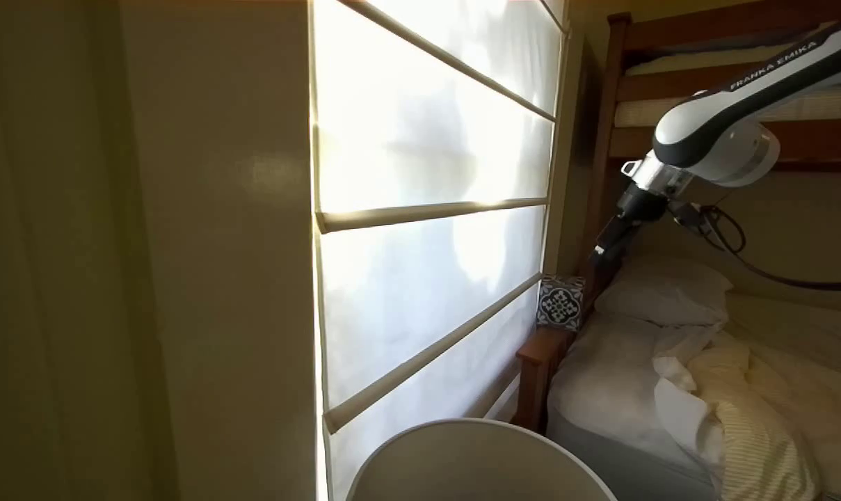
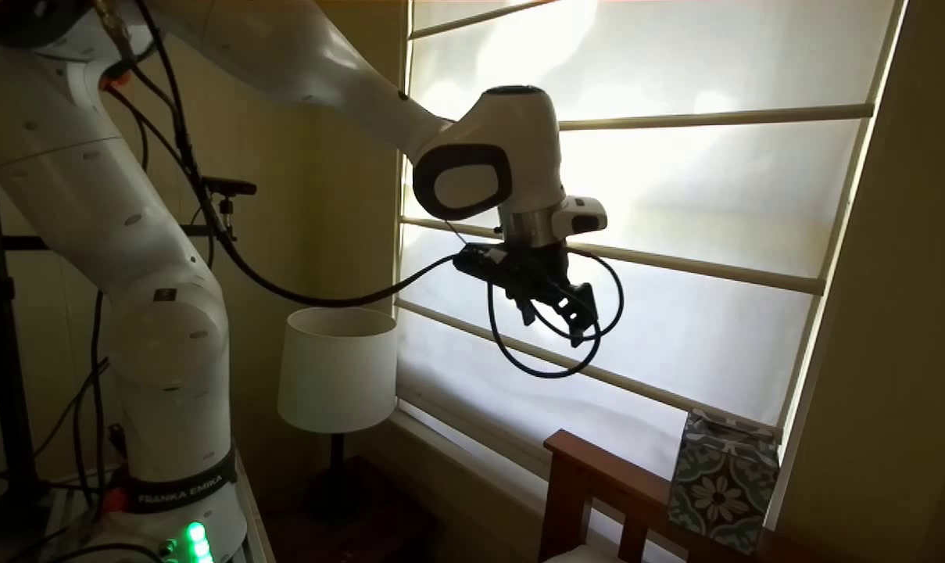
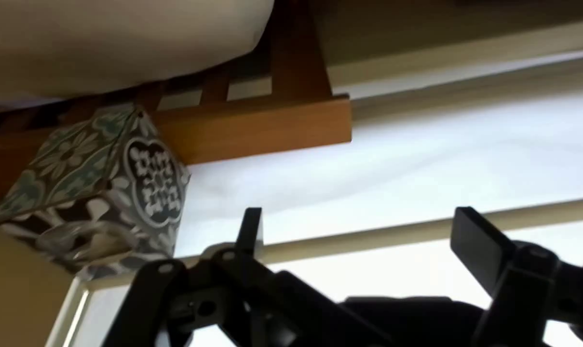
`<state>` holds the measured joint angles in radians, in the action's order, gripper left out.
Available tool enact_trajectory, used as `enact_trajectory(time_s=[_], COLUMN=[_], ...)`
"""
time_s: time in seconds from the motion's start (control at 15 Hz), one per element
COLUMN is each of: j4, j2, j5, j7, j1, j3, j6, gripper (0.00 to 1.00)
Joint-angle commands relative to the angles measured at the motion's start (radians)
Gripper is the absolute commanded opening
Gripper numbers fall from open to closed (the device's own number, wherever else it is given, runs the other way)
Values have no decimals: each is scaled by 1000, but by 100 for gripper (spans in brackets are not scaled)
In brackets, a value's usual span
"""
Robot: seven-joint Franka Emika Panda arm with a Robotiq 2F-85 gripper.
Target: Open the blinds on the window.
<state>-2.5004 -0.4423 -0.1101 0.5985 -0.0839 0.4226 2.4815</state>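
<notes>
Blinds down, backlit; end effector clear of 'em w/ jaws apart; patterned box nxt to bed rail.

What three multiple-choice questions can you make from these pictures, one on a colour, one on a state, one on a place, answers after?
1. What colour is the lampshade?
A. Red
B. White
C. Black

2. How does the gripper stand?
A. Open
B. Shut and empty
C. Shut on the lampshade

3. Where is the patterned box?
A. Inside the lampshade
B. Held in the gripper
C. At the wooden rail, by the blinds

1 B: an exterior view shows it white.
2 A: the wrist view shows its fingers wide apart.
3 C: the wrist view shows it at that rail, blinds alongside.
</notes>
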Motion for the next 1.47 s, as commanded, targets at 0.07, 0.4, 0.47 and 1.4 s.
enact_trajectory(time_s=[0.07, 0.4, 0.47, 1.4], j4=[58, 73, 73, 518], j2=[-54, -70, -75, 119], j5=[-67, -29, -28, -15], j7=[-36, -61, -63, -628], j1=[-8, 2, 2, -176], j3=[8, 16, 16, -141], j6=[123, 190, 192, 399], gripper=[100, 100, 100, 100])
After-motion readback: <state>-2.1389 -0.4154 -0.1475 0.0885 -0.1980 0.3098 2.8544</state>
